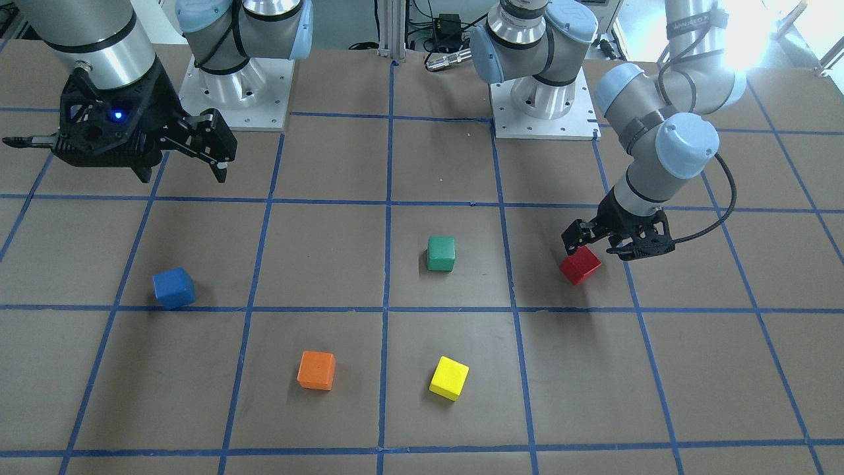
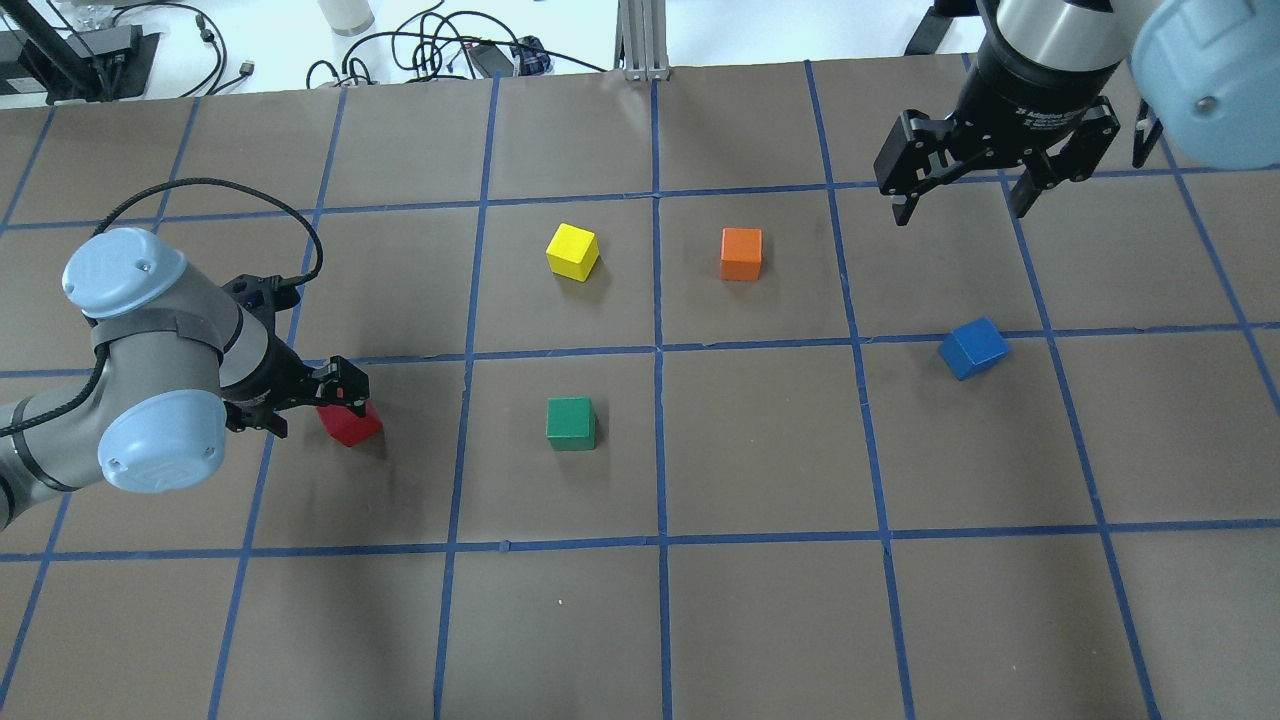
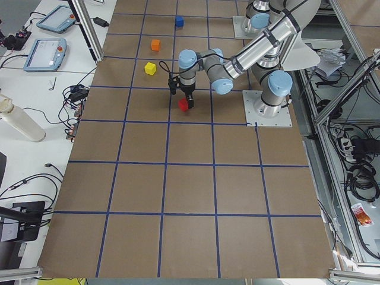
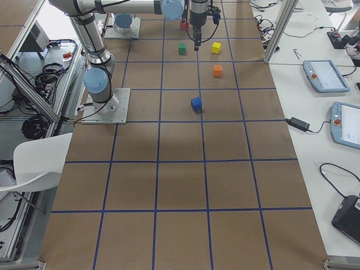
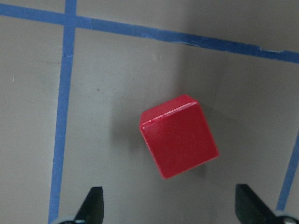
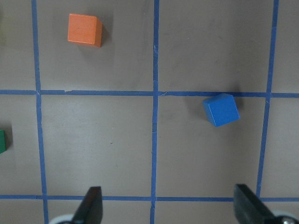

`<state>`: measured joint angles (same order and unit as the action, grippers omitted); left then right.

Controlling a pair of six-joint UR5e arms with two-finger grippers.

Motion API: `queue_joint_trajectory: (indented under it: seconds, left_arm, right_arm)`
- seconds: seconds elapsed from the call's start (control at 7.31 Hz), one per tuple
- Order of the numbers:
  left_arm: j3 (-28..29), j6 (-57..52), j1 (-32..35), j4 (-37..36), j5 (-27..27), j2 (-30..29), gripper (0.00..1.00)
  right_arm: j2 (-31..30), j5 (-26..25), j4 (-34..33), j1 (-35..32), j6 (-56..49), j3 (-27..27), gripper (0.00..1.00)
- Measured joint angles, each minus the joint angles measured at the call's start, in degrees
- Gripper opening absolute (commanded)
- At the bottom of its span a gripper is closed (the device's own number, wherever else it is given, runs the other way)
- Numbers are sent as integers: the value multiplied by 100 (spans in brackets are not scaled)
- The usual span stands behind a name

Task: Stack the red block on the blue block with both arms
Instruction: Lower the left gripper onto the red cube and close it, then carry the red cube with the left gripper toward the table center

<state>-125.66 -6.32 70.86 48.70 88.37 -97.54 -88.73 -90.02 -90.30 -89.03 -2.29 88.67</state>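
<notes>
The red block (image 2: pixel 350 423), a small matte cube with crisp edges, sits on the brown paper-covered table (image 2: pixel 760 620) over on the robot's left side, turned askew to the blue tape grid (image 2: pixel 657 349). The left gripper (image 1: pixel 592 247) hangs just above it, black jaws spread wider than the cube and touching nothing. The blue block (image 2: pixel 972 347), an equally matte cube, lies well apart on the right side, and the right gripper (image 2: pixel 960 208) hangs high beyond it, jaws wide and holding nothing.
</notes>
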Motion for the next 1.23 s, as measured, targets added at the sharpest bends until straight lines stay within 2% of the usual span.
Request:
queue_joint_trajectory:
  seconds: [0.14, 0.41, 0.55, 0.68, 0.82, 0.96, 1.23]
  left_arm:
    - [1, 77, 6, -164, -5, -145, 96]
    - [4, 341, 38, -359, -54, -364, 76]
    - [21, 450, 60, -384, -84, -415, 75]
    - [50, 538, 76, -392, -98, -438, 58]
    - [69, 594, 81, -395, -91, -448, 32]
    - [79, 590, 84, -394, -63, -451, 19]
    - [211, 339, 143, -324, 96, -405, 19]
  right_arm:
    - [0, -2, 5, 0, 0, 4, 100]
    - [-5, -5, 27, 0, 0, 34, 100]
    - [-9, -10, 29, 0, 0, 65, 100]
    - [-14, -18, 30, 0, 0, 86, 100]
    - [-16, -24, 30, 0, 0, 93, 100]
    - [-15, -27, 30, 0, 0, 96, 100]
    - [-18, -25, 30, 0, 0, 98, 100]
